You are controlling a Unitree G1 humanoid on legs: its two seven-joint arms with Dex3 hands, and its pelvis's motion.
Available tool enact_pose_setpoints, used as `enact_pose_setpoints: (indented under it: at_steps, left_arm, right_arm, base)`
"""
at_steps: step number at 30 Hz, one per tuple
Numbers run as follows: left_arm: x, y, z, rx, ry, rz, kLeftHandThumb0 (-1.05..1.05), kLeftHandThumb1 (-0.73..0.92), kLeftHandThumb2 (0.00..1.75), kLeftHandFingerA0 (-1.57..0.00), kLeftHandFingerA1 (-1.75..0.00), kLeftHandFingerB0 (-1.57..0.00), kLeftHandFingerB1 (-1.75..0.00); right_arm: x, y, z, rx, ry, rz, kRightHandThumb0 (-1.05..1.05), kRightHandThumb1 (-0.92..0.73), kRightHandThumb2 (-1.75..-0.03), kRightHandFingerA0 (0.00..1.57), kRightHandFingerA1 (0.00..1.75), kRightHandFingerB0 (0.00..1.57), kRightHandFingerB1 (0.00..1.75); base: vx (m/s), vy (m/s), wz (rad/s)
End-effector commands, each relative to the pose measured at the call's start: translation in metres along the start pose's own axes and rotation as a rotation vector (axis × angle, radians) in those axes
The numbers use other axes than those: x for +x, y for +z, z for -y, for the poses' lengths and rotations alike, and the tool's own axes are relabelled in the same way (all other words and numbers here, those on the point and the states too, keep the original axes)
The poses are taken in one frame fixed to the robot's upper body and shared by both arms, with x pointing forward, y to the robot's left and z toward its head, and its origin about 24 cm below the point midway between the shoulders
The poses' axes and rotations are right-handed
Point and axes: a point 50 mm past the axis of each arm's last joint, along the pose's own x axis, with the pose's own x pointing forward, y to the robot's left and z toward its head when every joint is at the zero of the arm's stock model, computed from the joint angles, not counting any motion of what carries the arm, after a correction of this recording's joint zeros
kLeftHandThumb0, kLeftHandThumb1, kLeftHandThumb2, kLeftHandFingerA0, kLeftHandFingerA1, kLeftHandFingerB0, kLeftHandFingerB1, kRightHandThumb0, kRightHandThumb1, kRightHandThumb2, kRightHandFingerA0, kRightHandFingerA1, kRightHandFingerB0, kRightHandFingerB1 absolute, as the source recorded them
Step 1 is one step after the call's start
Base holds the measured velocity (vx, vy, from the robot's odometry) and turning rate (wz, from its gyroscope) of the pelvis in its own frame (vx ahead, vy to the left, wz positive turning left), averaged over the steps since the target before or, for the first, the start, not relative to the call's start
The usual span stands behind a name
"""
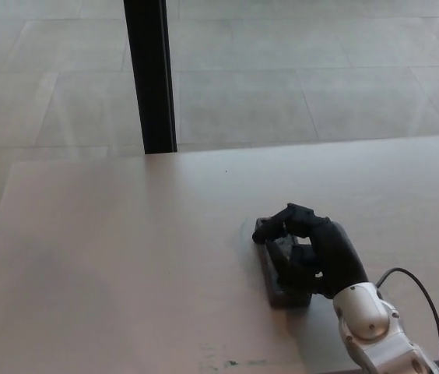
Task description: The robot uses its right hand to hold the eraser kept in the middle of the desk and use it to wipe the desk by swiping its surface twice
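Eraser (pixel 276 274): dark, oblong block, lying flat on the desk (pixel 126 249), long axis running roughly away from the robot. Most of its top is covered by the right hand (pixel 313 253); only its left long edge and near corner show. The right hand sits directly over the eraser, black fingers (pixel 282 222) curled down across the far end and the thumb side pressed in lower, so the hand is curled over the eraser's top with visible gaps between the fingers. Eraser underside appears in contact with the desk surface. Behind the hand, toward the near edge, the silver wrist (pixel 367 319) and forearm enter from the lower right, with a thin black cable (pixel 414 276) looping off the wrist on the hand's right side. Just beyond the near-left of the hand, at the desk's front edge, faint dark-green smudges (pixel 231 362) mark the surface. Far ahead and to the left of the hand, past the desk's back edge, a black vertical post (pixel 151 74) stands on a pale tiled floor (pixel 321 70). Left hand is out of frame.
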Motion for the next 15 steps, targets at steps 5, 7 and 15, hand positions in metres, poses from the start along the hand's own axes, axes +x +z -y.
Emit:
enact_pose_setpoints:
  at_steps: [5, 7, 15]
  left_arm:
    - [0.0, 0.001, -0.005, -0.014, 0.02, 0.016, -0.5, 0.48, 0.89, -0.79, -0.8, -0.62, -0.68]
    - [0.0, 0.001, -0.005, -0.024, 0.028, 0.011, -0.5, 0.48, 0.88, -0.79, -0.8, -0.63, -0.68]
    - [0.0, 0.002, -0.006, -0.031, 0.028, 0.008, -0.49, 0.49, 0.9, -0.78, -0.8, -0.61, -0.68]
  right_arm:
    - [-0.017, -0.042, 0.003, -0.105, 0.005, -0.152, -0.33, -0.71, -0.79, 0.8, 1.71, 0.67, 1.37]
    - [-0.02, -0.047, 0.004, -0.115, -0.003, -0.169, -0.34, -0.73, -0.77, 0.78, 1.56, 0.7, 1.08]
    - [-0.036, -0.075, 0.031, -0.182, -0.052, -0.228, -0.36, -0.76, -0.76, 0.86, 1.75, 0.73, 1.44]
  base:
    - [0.0, 0.0, 0.0]
    - [0.0, 0.0, 0.0]
    - [0.0, 0.0, 0.0]
